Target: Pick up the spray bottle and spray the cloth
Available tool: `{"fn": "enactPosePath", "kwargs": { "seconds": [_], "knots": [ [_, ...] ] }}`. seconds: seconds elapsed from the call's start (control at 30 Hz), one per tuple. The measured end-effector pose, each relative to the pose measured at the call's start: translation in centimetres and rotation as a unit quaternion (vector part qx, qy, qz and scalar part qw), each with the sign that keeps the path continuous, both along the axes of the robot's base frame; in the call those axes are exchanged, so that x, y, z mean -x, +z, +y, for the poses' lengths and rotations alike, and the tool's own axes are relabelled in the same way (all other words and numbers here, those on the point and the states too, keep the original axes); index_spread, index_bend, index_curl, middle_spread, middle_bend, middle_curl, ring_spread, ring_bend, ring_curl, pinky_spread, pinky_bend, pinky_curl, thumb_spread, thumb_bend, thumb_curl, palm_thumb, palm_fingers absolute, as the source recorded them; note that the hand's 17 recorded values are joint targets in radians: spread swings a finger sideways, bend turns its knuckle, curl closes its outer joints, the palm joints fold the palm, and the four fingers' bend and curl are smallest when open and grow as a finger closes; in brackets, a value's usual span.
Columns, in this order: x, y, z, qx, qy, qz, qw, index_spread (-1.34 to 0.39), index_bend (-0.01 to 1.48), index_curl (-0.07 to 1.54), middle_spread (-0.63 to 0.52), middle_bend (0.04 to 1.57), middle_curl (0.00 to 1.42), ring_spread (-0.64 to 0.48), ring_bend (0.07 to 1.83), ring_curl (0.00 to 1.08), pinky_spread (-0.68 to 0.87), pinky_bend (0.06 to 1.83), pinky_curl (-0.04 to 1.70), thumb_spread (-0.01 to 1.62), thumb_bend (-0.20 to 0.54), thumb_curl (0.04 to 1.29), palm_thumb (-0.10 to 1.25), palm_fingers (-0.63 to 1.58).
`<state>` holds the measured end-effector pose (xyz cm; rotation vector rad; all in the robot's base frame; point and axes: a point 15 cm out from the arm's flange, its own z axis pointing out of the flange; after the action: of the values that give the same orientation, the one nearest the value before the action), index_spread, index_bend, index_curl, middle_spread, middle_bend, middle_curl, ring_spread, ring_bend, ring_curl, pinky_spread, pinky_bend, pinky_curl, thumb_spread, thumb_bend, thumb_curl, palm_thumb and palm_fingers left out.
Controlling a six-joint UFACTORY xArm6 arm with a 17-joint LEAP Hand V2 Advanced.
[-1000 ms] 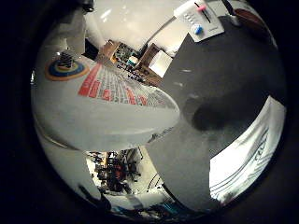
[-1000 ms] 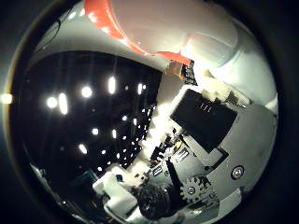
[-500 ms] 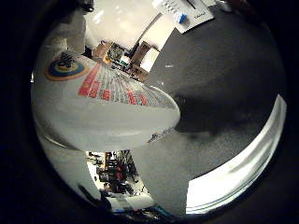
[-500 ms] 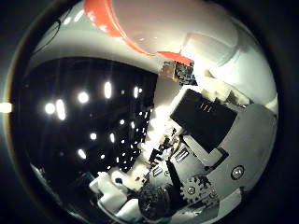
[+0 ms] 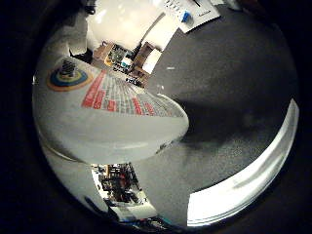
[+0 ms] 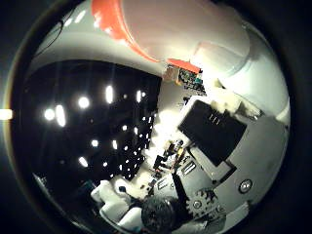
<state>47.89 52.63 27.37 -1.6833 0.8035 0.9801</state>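
The spray bottle (image 5: 112, 122) lies close against my palm, its white body and red-printed label filling much of the little finger side view. In the thumb side view its orange collar (image 6: 117, 24) and white spray head (image 6: 180, 29) show. My right hand (image 6: 214, 146) has white and black finger parts curled beside the bottle's head, holding it. The bottle hangs above a dark grey table (image 5: 234, 73). A bright white strip (image 5: 243, 185) lies past the table's dark surface; it is the cloth.
A white sheet with a small blue object (image 5: 187, 12) lies on the far part of the table. Shelves and furniture of the room (image 5: 122, 53) show beyond the bottle. Ceiling lights (image 6: 83, 102) dot the dark area in the thumb side view.
The view over the table has shifted: the white sheet has slid toward the picture's edge and the white strip has narrowed. The bottle keeps its place against the palm.
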Motion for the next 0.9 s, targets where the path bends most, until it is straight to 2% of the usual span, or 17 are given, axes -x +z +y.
{"fn": "enactPosePath", "kwargs": {
  "seconds": [0.07, 0.17, 0.23, 0.37, 0.47, 0.63, 0.9],
  "knots": [
    [0.2, -0.2, -0.2, 0.015, 0.004, -0.004, 1.0, -0.47, 0.54, 0.6, -0.15, 0.83, 0.54, -0.24, 1.22, 0.51, -0.39, 1.18, 0.52, 0.65, -0.036, 0.83, 0.83, 0.54],
    [0.5, 0.1, 0.0, 0.03, 0.013, -0.008, 0.999, -0.47, 0.52, 0.59, -0.1, 0.71, 0.5, -0.17, 1.16, 0.46, -0.11, 1.15, 0.51, 0.81, -0.031, 0.75, 0.79, 0.41],
    [0.7, 0.0, 0.0, 0.042, 0.02, -0.013, 0.999, -0.46, 0.56, 0.59, -0.06, 0.6, 0.46, -0.1, 1.04, 0.41, 0.12, 1.15, 0.49, 0.89, -0.033, 0.7, 0.75, 0.28],
    [1.1, 0.0, 0.1, 0.059, 0.031, -0.02, 0.998, -0.42, 0.57, 0.55, 0.0, 0.5, 0.41, -0.02, 0.86, 0.33, 0.38, 1.12, 0.44, 0.97, -0.029, 0.65, 0.7, 0.19],
    [1.2, 0.0, 0.1, 0.062, 0.032, -0.019, 0.997, -0.38, 0.52, 0.51, -0.02, 0.45, 0.38, 0.14, 0.72, 0.26, 0.52, 1.05, 0.38, 0.99, -0.028, 0.6, 0.68, 0.13],
    [1.2, 0.6, -0.4, 0.071, 0.035, -0.029, 0.996, -0.36, 0.45, 0.45, -0.03, 0.37, 0.35, 0.21, 0.62, 0.21, 0.6, 0.95, 0.3, 0.99, -0.028, 0.56, 0.66, 0.17],
    [0.3, 3.0, -3.3, 0.118, 0.032, -0.054, 0.991, -0.35, 0.37, 0.41, -0.01, 0.28, 0.33, 0.24, 0.48, 0.18, 0.63, 0.83, 0.22, 0.98, -0.028, 0.53, 0.65, 0.24]
  ]
}}
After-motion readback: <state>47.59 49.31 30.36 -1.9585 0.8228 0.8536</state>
